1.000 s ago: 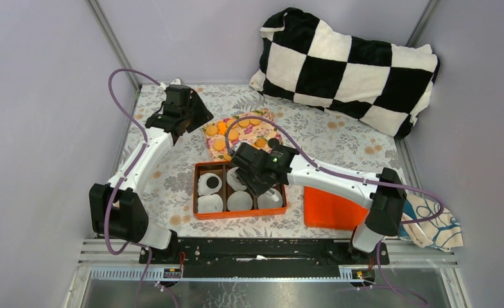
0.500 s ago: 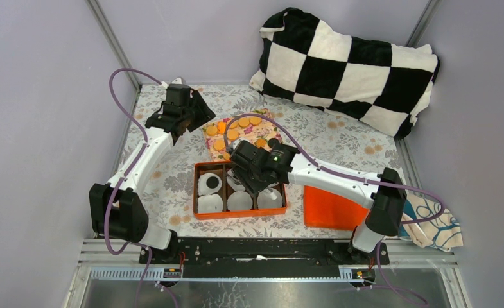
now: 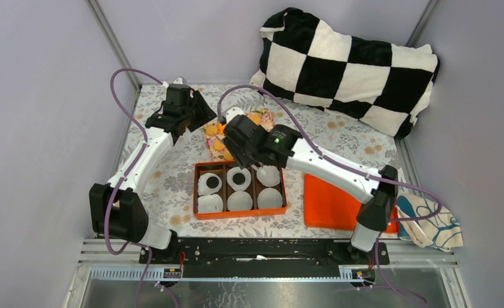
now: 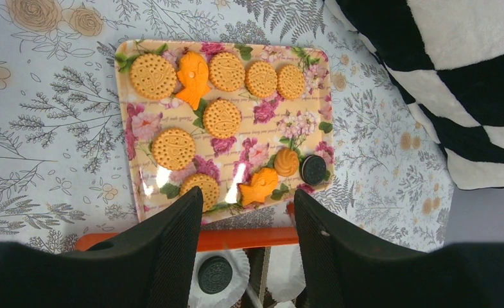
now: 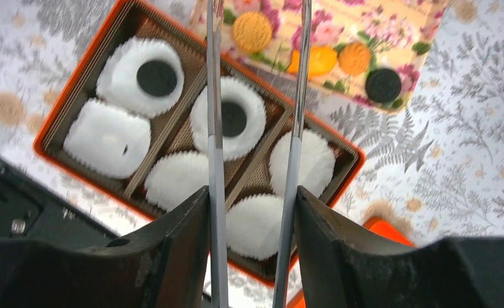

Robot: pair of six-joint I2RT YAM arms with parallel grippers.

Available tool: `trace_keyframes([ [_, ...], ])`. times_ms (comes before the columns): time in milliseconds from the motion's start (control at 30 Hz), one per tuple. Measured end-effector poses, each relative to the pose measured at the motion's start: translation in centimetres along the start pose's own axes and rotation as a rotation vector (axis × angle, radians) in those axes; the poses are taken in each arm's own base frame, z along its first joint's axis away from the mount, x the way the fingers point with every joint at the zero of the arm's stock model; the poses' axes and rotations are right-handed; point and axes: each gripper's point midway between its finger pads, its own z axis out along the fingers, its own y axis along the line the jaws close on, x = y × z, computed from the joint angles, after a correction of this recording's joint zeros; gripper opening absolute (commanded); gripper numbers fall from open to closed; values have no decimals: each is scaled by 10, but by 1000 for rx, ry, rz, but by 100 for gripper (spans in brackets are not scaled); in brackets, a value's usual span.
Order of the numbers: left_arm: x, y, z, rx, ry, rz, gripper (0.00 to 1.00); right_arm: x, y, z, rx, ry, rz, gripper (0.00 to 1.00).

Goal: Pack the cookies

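Several tan round cookies (image 4: pixel 153 76) and one dark cookie (image 4: pixel 314 169) lie on a floral tray (image 4: pixel 268 128). An orange box (image 3: pixel 239 216) holds white paper cups. Dark cookies sit in the back left cup (image 5: pixel 156 77) and the back middle cup (image 5: pixel 234 119). My right gripper (image 5: pixel 252 192) is shut on metal tongs (image 5: pixel 214 96). The tong tips are apart and empty, over the box's far edge near the tray. My left gripper (image 4: pixel 248 199) is open and empty, above the tray's left side.
An orange lid (image 3: pixel 329 204) lies right of the box. A black-and-white checked pillow (image 3: pixel 352 64) fills the back right. A patterned cloth (image 3: pixel 432 224) lies at the right edge. Walls and metal posts close in both sides.
My right gripper has moved from over the box's middle away toward the tray. The back middle cup now shows a dark cookie. The left arm has not moved.
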Motion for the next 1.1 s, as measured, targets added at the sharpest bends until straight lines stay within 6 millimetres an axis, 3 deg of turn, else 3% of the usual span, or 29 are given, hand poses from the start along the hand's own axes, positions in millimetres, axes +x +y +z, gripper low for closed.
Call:
trace_keyframes([
  [133, 0, 1, 0, -3, -2, 1, 60, -14, -20, 36, 48, 6, 31, 53],
  [333, -2, 4, 0, -18, -12, 13, 60, 13, -46, 97, 107, 135, 48, 52],
  [467, -4, 4, 0, -24, -18, 16, 60, 24, -45, 110, 91, 174, 47, 53],
  [733, -4, 5, 0, -30, -22, 17, 60, 25, -39, 120, 52, 178, 61, 53],
  [967, -4, 5, 0, -29, -22, 17, 60, 42, -50, 152, 59, 247, 101, 54],
  [1033, -4, 5, 0, -29, -22, 17, 60, 44, -55, 159, 64, 257, 112, 51],
  [1100, -4, 5, 0, -29, -22, 17, 60, 43, -56, 163, 56, 260, 125, 39],
])
